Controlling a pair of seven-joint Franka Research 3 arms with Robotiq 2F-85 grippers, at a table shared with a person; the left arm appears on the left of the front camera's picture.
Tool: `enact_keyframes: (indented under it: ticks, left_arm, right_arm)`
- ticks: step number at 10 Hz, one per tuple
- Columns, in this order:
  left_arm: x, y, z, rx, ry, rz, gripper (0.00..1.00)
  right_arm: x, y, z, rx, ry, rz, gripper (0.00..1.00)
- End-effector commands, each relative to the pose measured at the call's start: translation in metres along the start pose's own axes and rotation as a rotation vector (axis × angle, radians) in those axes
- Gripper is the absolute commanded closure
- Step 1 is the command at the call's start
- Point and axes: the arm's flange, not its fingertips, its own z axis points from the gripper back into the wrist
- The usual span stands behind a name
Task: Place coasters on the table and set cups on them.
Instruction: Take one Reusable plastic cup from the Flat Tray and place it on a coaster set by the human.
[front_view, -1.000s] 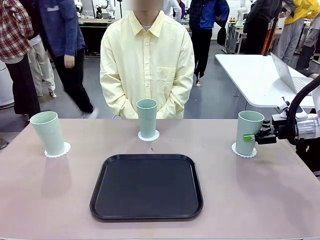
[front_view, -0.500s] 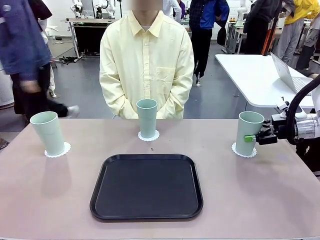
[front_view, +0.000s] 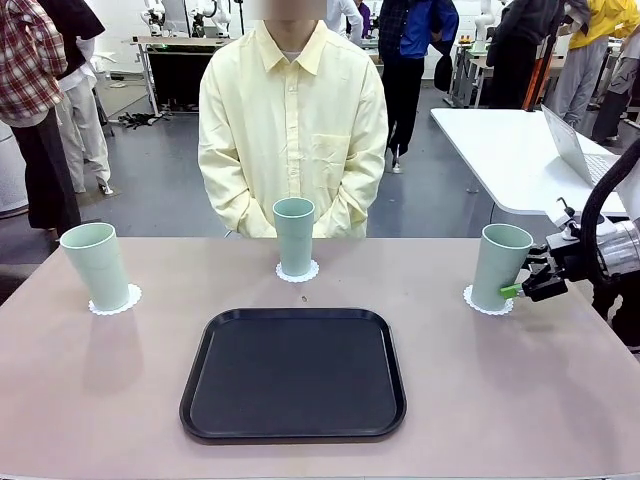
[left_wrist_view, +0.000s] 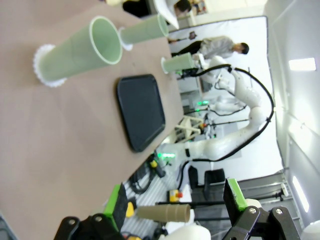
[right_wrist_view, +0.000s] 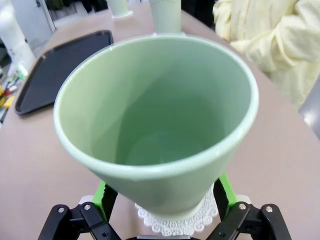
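Change since earlier: right gripper (front_view: 517, 290) has backed off toward the right edge of the front view and dropped lower beside the right-hand cup (front_view: 497, 265); a second ago its green pad lay against the cup's side, now the tip sits near the base. The passer-by at the upper left of the frame has shifted too.
Right gripper fingers: spread apart, one green pad (right_wrist_view: 104, 193) on each side of the cup's base in the right wrist view; whether they touch the wall cannot be told. Nothing is gripped.
Right-hand cup: upright on its coaster (front_view: 487, 303), right of the frame's middle, leaning slightly in the picture.
Centre cup (front_view: 294, 236): upright on a lacy coaster (front_view: 297, 273), upper middle of the frame, just in front of the person (front_view: 293, 120) in a pale yellow shirt.
Left-hand cup (front_view: 95, 265): upright on its coaster (front_view: 115, 301), left of the frame.
Tray (front_view: 293, 373): black, bare, lower middle of the frame, between the cups and well apart from each.
Table (front_view: 100, 400): beige-brown, carrying all three cups and the tray.
Left gripper (left_wrist_view: 175, 205): fingers released wide, holding nothing, at the bottom of the left wrist view, off the table's edge.
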Motion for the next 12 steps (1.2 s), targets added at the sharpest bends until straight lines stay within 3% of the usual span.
enact_keyframes:
  ticks: [1, 5, 8, 11, 12]
  left_arm:
    - [-0.001, -0.002, 0.000, 0.001, -0.010, -0.002, 0.00]
    - [-0.001, -0.002, 0.000, 0.001, -0.010, -0.002, 0.00]
    - [-0.001, -0.002, 0.000, 0.001, -0.010, -0.002, 0.00]
    - [-0.001, -0.002, 0.000, 0.001, -0.010, -0.002, 0.00]
    - [-0.001, -0.002, 0.000, 0.001, -0.010, -0.002, 0.00]
  right_arm:
    - [0.008, 0.006, 0.003, -0.003, 0.124, -0.041, 0.00]
    - [0.027, 0.026, 0.048, -0.140, 0.357, -0.154, 0.00]
    - [0.097, 0.070, 0.087, -0.293, 0.451, -0.364, 0.00]
    - [0.159, 0.108, 0.094, -0.446, 0.563, -0.358, 0.00]
    - [0.178, 0.123, 0.091, -0.499, 0.666, -0.344, 0.00]
